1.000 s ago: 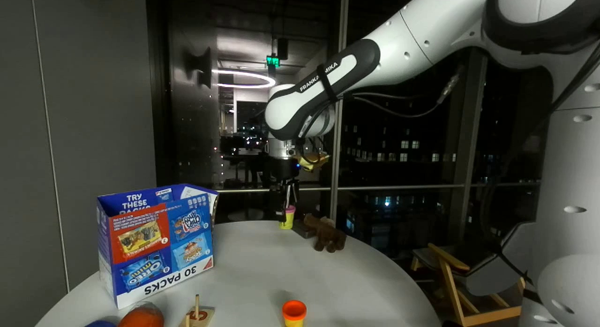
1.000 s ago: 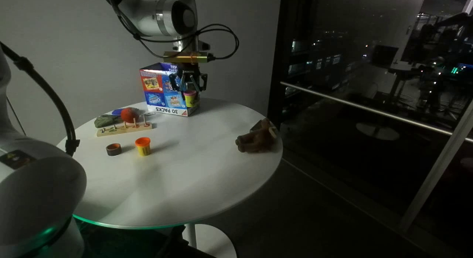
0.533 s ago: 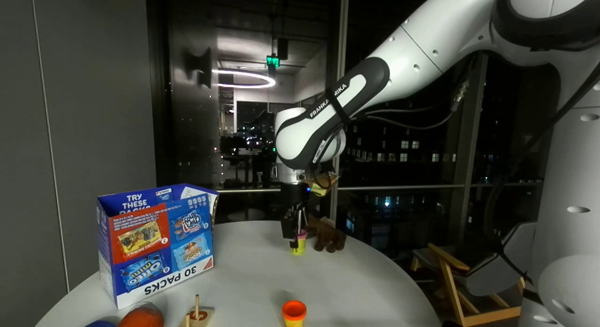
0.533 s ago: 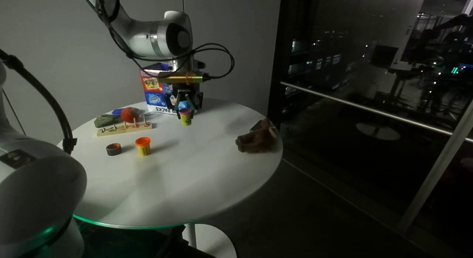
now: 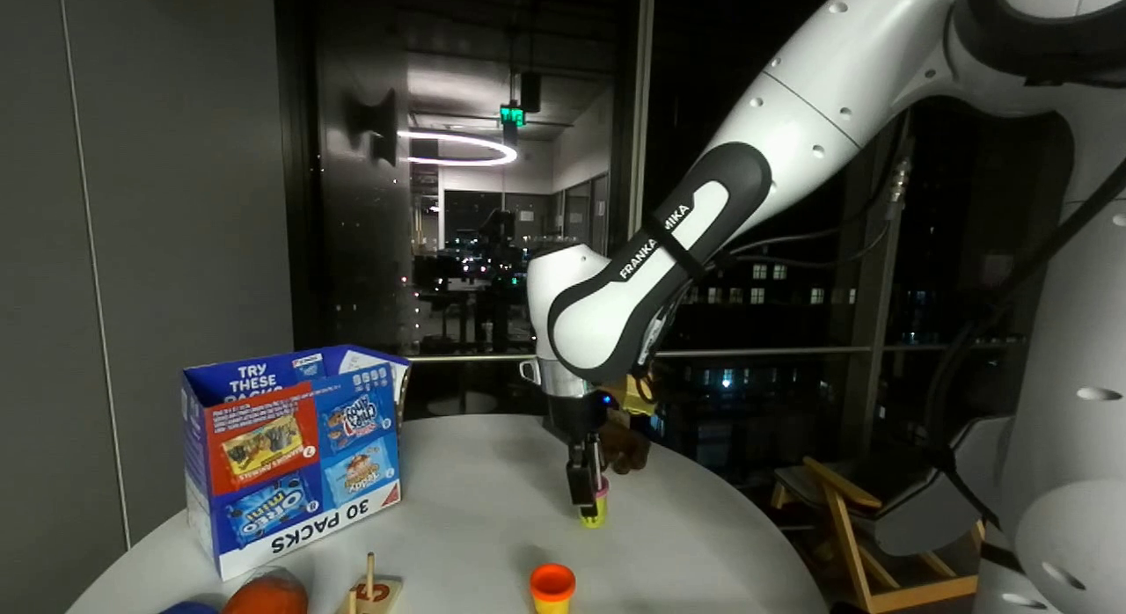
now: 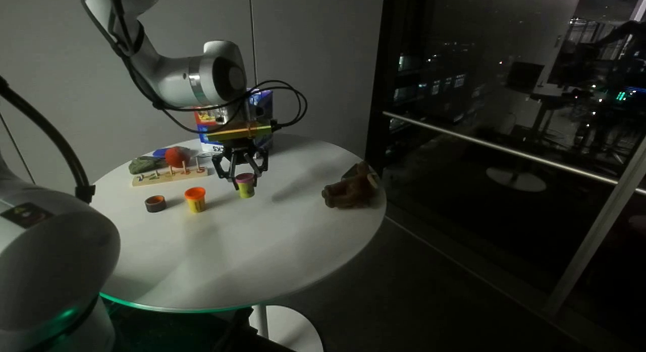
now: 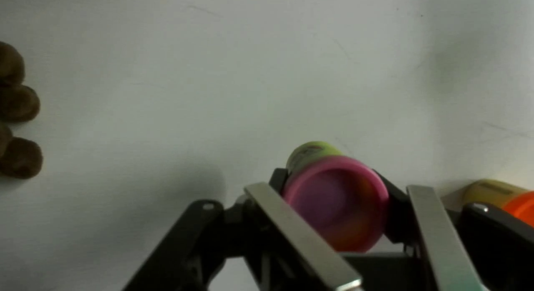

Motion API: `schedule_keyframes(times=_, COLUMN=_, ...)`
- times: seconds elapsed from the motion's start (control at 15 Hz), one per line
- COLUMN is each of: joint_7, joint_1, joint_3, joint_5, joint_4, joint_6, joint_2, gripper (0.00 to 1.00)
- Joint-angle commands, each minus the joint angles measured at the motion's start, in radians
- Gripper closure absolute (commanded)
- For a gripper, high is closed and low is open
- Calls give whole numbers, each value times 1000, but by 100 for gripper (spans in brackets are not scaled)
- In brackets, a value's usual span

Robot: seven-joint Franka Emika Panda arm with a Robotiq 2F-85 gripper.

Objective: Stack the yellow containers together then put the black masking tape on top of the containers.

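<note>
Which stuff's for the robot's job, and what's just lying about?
Job:
pink-lidded yellow plastic tub
orange-lidded yellow plastic tub
black tape roll

Lying about:
blue printed cardboard carton
brown stuffed toy
wooden pegged board
round reddish thing
green lumpy thing

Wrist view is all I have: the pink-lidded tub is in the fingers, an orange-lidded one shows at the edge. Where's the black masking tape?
Observer: In an exterior view the black masking tape lies flat on the table, beside the orange-lidded tub but apart from it.
Operator: My picture cuts that tub off. Is it upright?
Observer: Yes, it stands upright in an exterior view.
Operator: Anything tall around?
Observer: A blue carton, taller than the pink-lidded tub, stands on the table.
</note>
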State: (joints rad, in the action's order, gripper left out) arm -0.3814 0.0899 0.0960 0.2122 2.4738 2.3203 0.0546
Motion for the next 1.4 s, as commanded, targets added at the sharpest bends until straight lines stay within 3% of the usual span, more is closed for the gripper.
schedule_keyframes(times=0.0, joint_7=-136, joint_1=26, joint_3=-2, joint_5=-56, joint_4=116, joint_6=38, joint_2=149, gripper=76)
schedule_keyframes(times=0.4, joint_7=-397, joint_1=136, joint_3=-24, joint_5=-216, joint_4=150, joint_6=-68, joint_2=296, gripper=76)
schedule_keyframes(times=0.73, joint_7=-454, joint_1=195, joint_3=-6, joint_5=-234, joint_4=134, joint_6=-123, joint_2=291, gripper=76)
schedule_keyframes(times=1.33, joint_7=-535, joint_1=252, joint_3=9, joint_5=-265, joint_4=119, joint_6=-106, joint_2=238, gripper=76)
